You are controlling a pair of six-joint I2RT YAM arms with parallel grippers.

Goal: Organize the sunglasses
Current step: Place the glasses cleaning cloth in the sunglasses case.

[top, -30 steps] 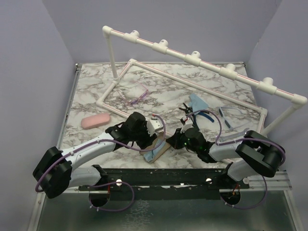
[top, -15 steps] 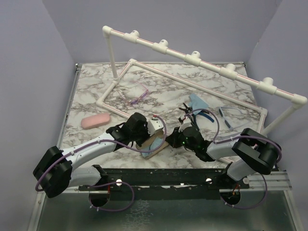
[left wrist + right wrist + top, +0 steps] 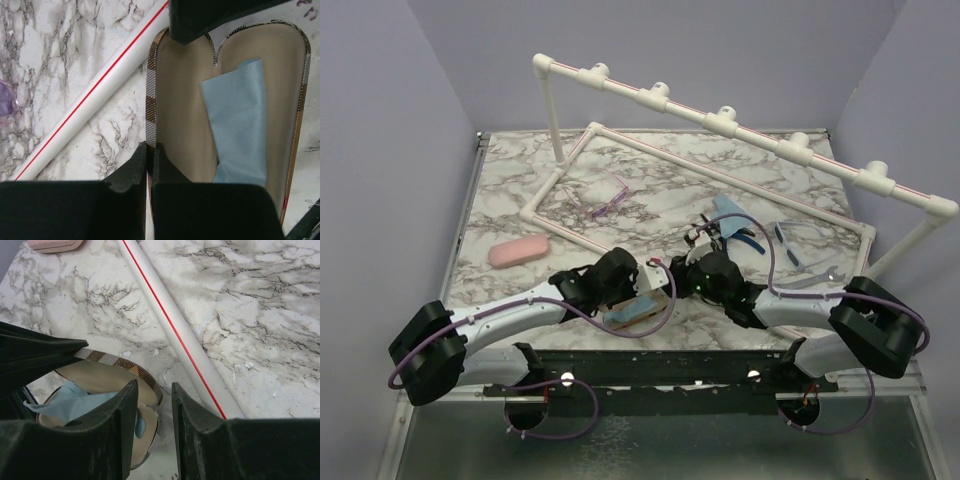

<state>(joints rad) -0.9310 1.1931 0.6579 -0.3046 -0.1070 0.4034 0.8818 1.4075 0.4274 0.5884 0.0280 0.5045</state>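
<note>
Roughly: pink pair (image 3: 606,206) & blue pair (image 3: 790,243) lie diag.

Only 1 lens edge of the pink-purple sunglasses (image 3: 5,100) shows at the left wrist view's border; there the plaid case (image 3: 180,125) has its near end hidden.

white pipe (image 3: 90,96) beside plaid case (image 3: 180,90)

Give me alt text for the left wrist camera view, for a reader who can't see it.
The left gripper pinches the side wall of an open brown plaid glasses case, beige-lined, with a light blue cloth inside. Beside it, a white pipe with a red stripe crosses the marble table.
</note>
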